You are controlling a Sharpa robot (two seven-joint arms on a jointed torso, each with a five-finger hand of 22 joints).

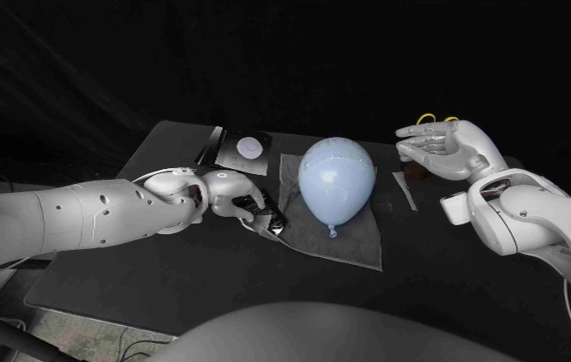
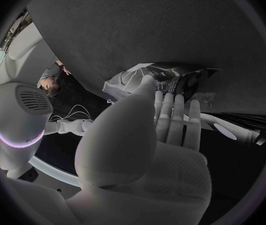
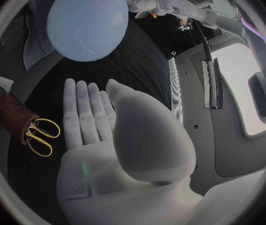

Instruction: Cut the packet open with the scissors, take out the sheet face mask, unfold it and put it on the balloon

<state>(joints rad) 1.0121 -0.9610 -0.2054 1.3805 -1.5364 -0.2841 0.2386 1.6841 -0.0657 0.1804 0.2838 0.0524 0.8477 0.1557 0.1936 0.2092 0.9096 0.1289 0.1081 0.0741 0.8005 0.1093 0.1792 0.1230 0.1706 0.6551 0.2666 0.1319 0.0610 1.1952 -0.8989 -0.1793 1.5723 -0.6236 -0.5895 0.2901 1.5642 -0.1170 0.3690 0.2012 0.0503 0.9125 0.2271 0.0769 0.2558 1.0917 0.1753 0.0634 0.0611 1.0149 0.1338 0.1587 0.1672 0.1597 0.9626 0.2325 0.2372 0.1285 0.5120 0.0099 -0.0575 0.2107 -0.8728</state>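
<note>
"While the left hand (image 1: 232, 197) reaches in low over the table (image 1: 155, 279), what is it letting go of?" asks the student.

"It is letting go of the packet (image 1: 269, 218)," answers the tutor. "Seen from the left wrist, the thumb and straight fingers (image 2: 178, 115) stand apart at the near edge of the crumpled silver packet, so it lies loose right at the fingertips. Just past the packet, on the side away from the arm, lies the pale blue balloon (image 1: 337, 182), resting on a grey cloth (image 1: 351, 242). The packet touches that cloth's edge. Beyond the hand, a black tray (image 1: 238, 149) carries a white disc (image 1: 251, 145)."

"And the right hand (image 1: 446, 149)?"

"It is raised above the table, flat and open, holding nothing. From the right wrist, the scissors (image 3: 40, 135) show their yellow handles out of a brown holder (image 3: 12, 117) just beside the fingers (image 3: 76, 105), apart from them. The balloon lies ahead of the fingertips. Between this hand and the balloon, a narrow pale strip (image 1: 404, 190) lies on the table."
</note>
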